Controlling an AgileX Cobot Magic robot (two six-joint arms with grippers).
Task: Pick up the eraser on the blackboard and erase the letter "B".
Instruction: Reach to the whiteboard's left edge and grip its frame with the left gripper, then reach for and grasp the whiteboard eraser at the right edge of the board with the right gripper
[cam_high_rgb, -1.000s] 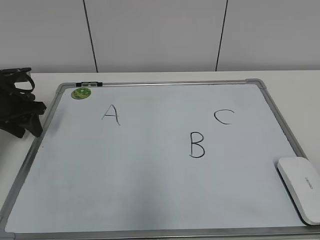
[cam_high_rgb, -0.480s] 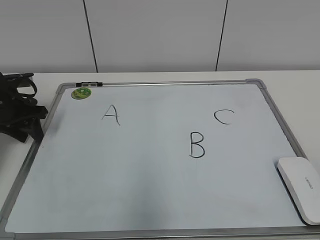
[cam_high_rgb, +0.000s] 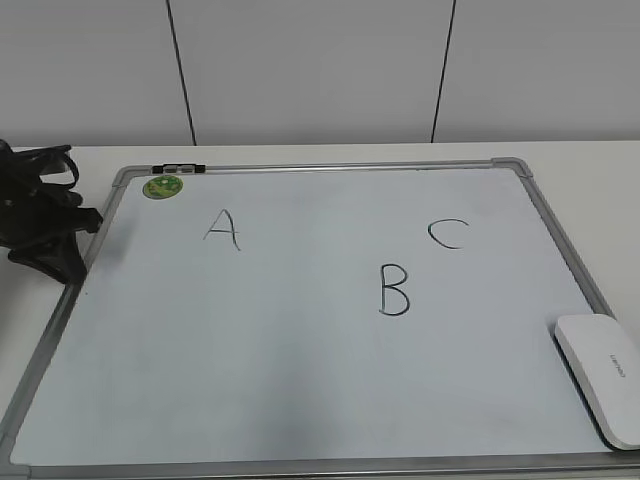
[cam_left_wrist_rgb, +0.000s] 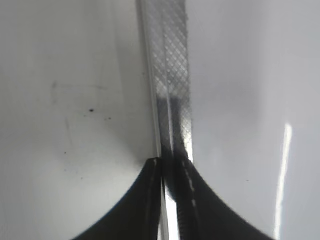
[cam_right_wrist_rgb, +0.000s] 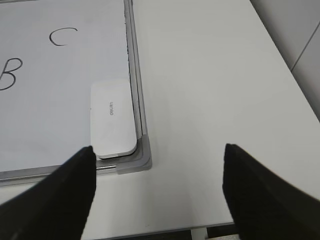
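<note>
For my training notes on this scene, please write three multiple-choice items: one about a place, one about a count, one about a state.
1. Where does the eraser lie on the blackboard?
A. in its near right corner
B. beside the green sticker
C. on top of the letter A

2. How many handwritten letters does the board bear?
A. two
B. three
C. five

3. How do the jaws of the right gripper stand?
A. shut on the eraser
B. shut and empty
C. wide apart, holding nothing

Key:
1 A: the right wrist view shows the eraser tucked against the frame's rounded corner.
2 B: only the A, the letter "B" and the C are written there.
3 C: both dark fingers frame bare table, with the eraser ahead of the left one.
</note>
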